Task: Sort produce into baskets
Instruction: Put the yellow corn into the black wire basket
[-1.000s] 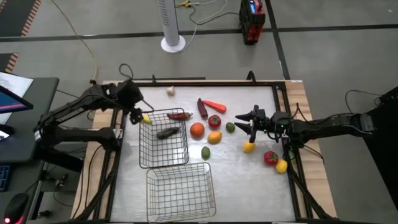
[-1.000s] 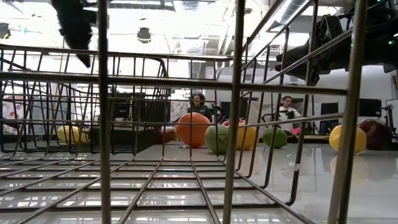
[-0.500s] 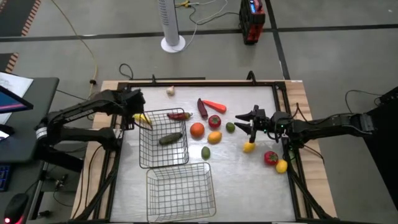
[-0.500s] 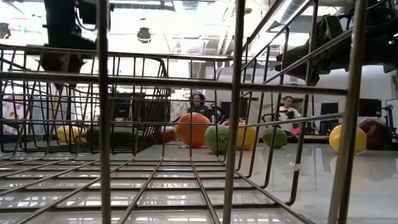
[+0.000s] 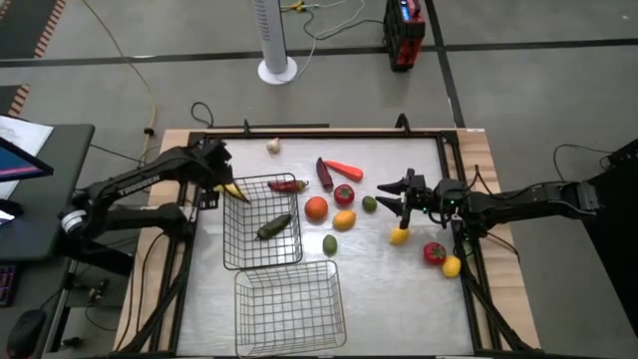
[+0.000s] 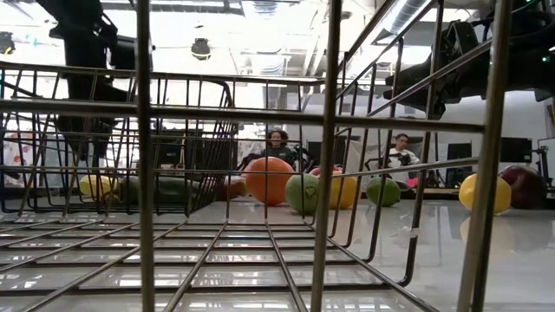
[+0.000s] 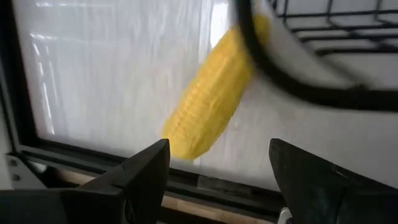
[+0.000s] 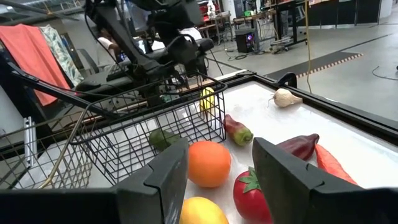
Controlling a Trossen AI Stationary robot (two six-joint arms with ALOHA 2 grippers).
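My left gripper [image 5: 221, 178] is open and low over the corn [image 5: 233, 189]. In the left wrist view the corn [image 7: 211, 93] lies on the table beside the far basket's corner wire [image 7: 292, 81], ahead of the gripper [image 7: 217, 168], whose fingers stand apart and touch nothing. A cucumber [image 5: 273, 226] lies in the far basket [image 5: 225, 229]. The near basket [image 5: 239, 309] holds nothing. My right gripper [image 5: 392, 191] is open and empty above the table, by a lime [image 5: 369, 203]; it also shows in the right wrist view [image 8: 214, 180].
Loose on the table: garlic [image 5: 273, 146], chilli [image 5: 286, 185], eggplant [image 5: 325, 173], carrot [image 5: 344, 170], tomato [image 5: 344, 194], orange [image 5: 316, 207], a lemon [image 5: 399, 235], and a red [image 5: 434, 252] and a yellow fruit [image 5: 452, 265] near the right rail.
My left gripper has come down toward the corn at the far basket's far-left corner. The cucumber has shifted inside the far basket toward the table's near edge. My right arm has kept still.
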